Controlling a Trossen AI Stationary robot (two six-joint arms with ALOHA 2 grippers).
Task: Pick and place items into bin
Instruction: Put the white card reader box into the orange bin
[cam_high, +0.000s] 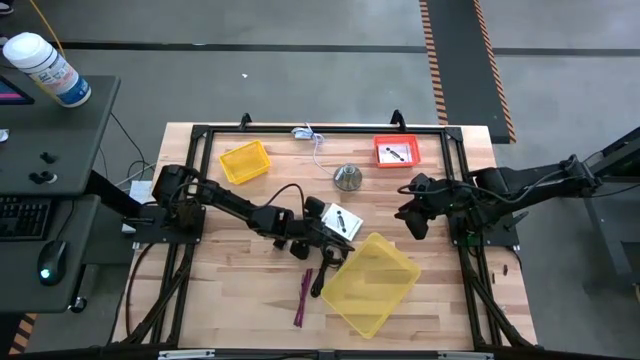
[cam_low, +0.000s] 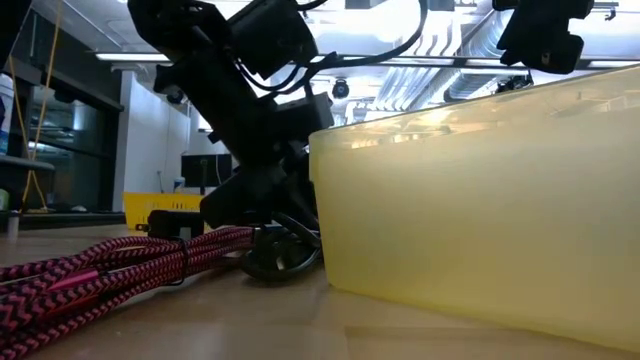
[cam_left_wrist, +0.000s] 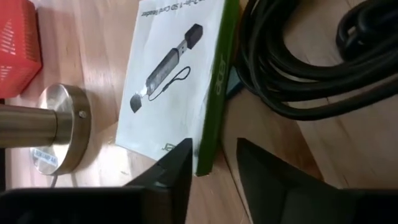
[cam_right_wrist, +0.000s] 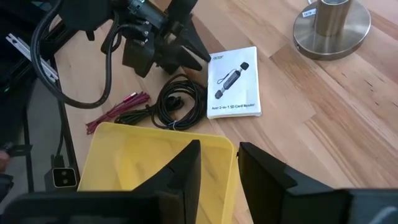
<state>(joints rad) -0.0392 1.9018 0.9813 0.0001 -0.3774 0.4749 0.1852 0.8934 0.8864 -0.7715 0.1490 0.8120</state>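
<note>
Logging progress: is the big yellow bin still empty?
Empty as far as shown: the right wrist view sees only bare floor in the large yellow bin, while the white card and black cable coil lie outside.

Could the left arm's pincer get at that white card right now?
Probably yes: the left pincer hangs open right at the white card, whose edge sits between its fingertips; the black cable coil lies alongside.

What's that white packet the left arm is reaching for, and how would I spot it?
Start at the big yellow bin near the table's front. Just behind its back-left corner lies a flat white box with a green edge, picturing a small dark card reader. The black cable coil sits beside it and the left gripper is open over its edge.
</note>
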